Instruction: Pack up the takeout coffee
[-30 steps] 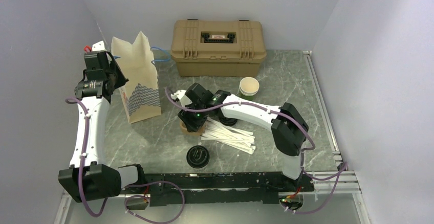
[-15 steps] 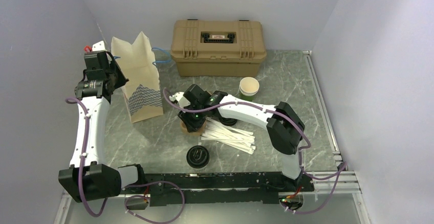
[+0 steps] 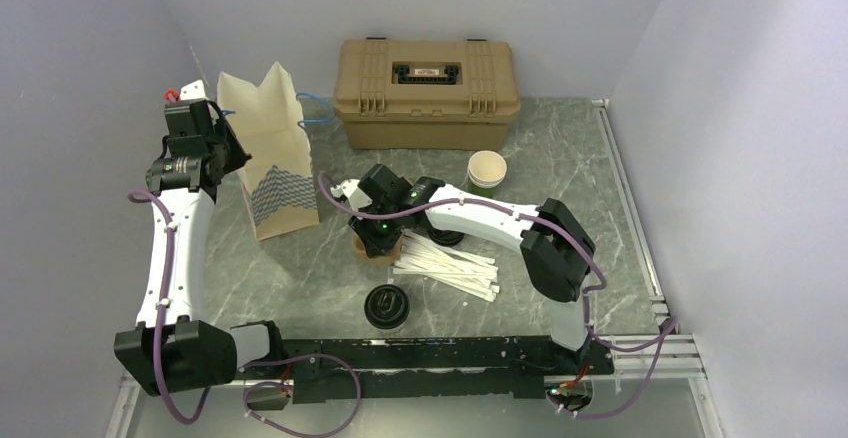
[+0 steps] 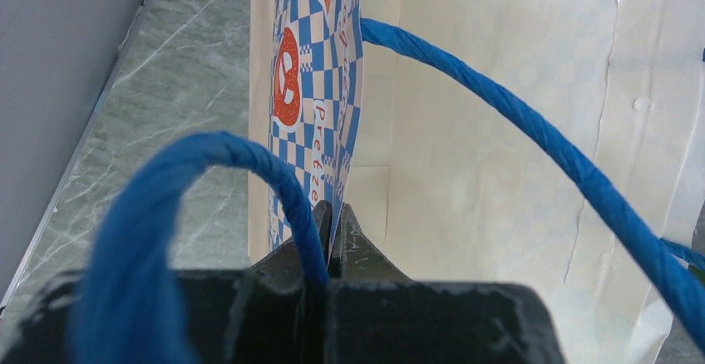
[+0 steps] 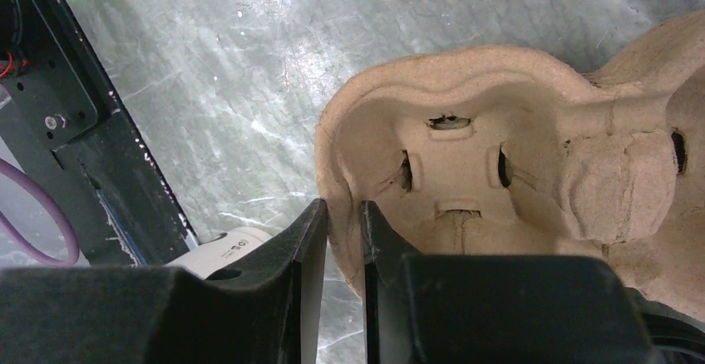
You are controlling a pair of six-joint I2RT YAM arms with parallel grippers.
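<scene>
Takeout coffee stands lidded just on the near side of the pulp carrier, apart from it. Right gripper pinches the carrier's rim; left gripper is clamped on the paper bag, left of the carrier. We judge the thin pulp may tear or slip, and a swinging carrier could topple the coffee.
</scene>
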